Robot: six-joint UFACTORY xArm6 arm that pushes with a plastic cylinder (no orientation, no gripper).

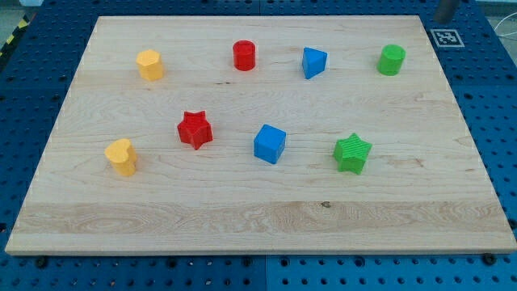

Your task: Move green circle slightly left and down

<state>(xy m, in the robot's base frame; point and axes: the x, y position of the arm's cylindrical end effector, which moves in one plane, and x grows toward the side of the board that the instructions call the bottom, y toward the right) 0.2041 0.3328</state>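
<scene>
Setting: robotics lab or test bench. Evidence: pale wooden board (266,214) laid as a work surface on a blue perforated metal bench top (493,105) with regular rows of mounting holes; black-and-white square fiducial marker tag (446,36) beside the board's top right corner; yellow-and-black hazard striping (10,40) at the view's top left edge.

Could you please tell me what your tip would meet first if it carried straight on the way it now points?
Probably the green circle, down-left of my tip, though depth is unclear.
</scene>
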